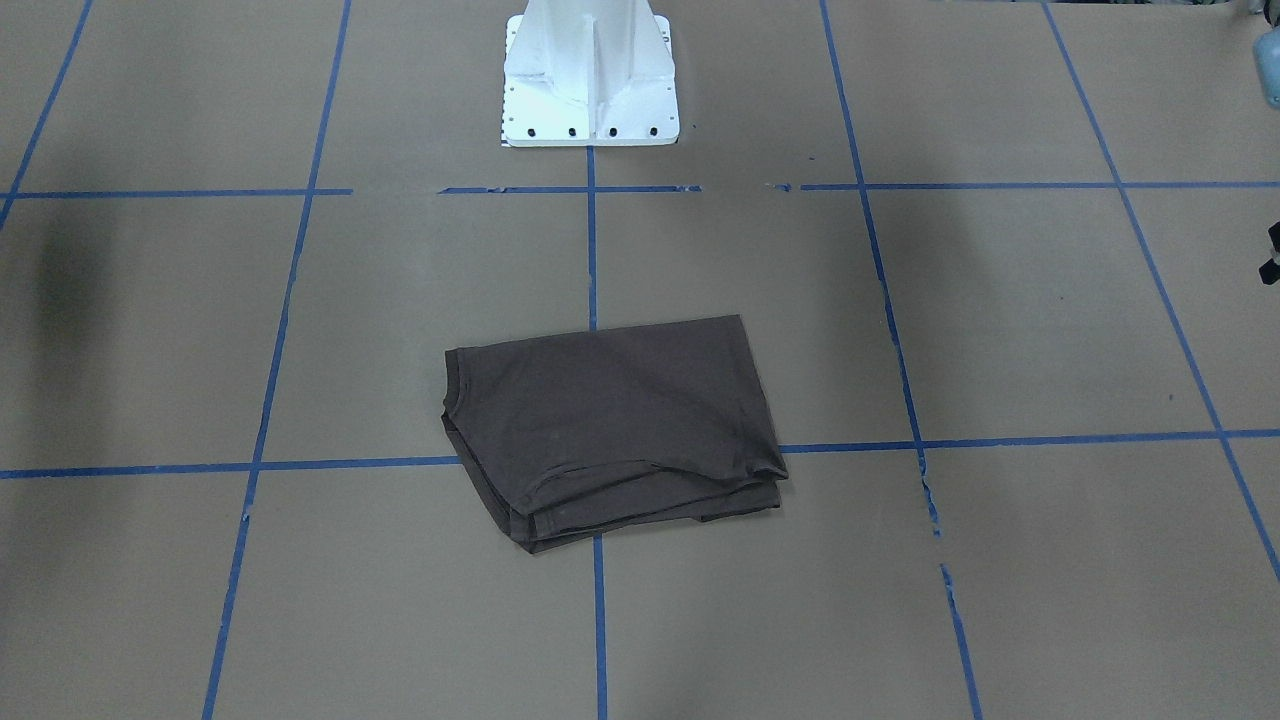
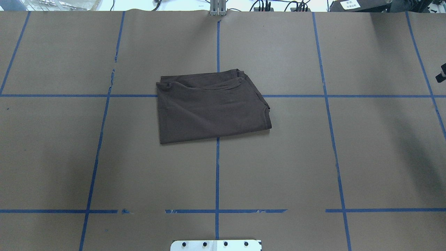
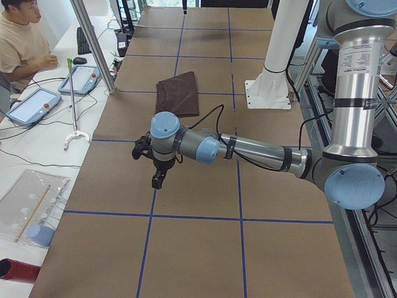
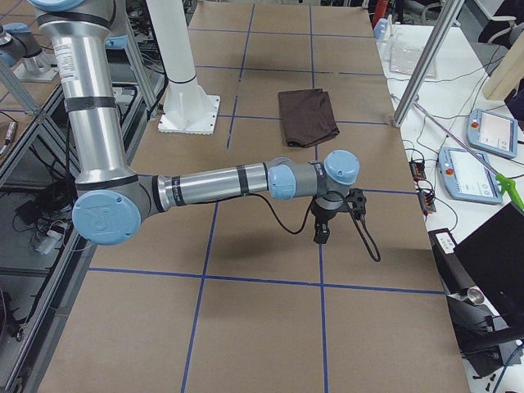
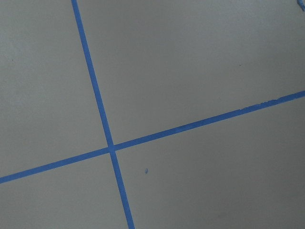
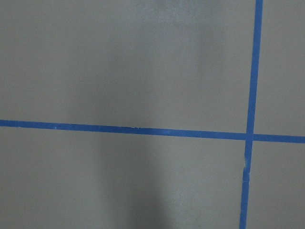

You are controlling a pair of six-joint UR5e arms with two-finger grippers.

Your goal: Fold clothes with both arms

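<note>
Blue-taped brown table (image 2: 383, 157), folded T-shirt (image 2: 212, 108)

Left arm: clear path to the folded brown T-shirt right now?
Likely yes. The left hand hangs above the bare table, well apart from the T-shirt, which lies folded flat near the middle. Nothing stands between them.
</note>
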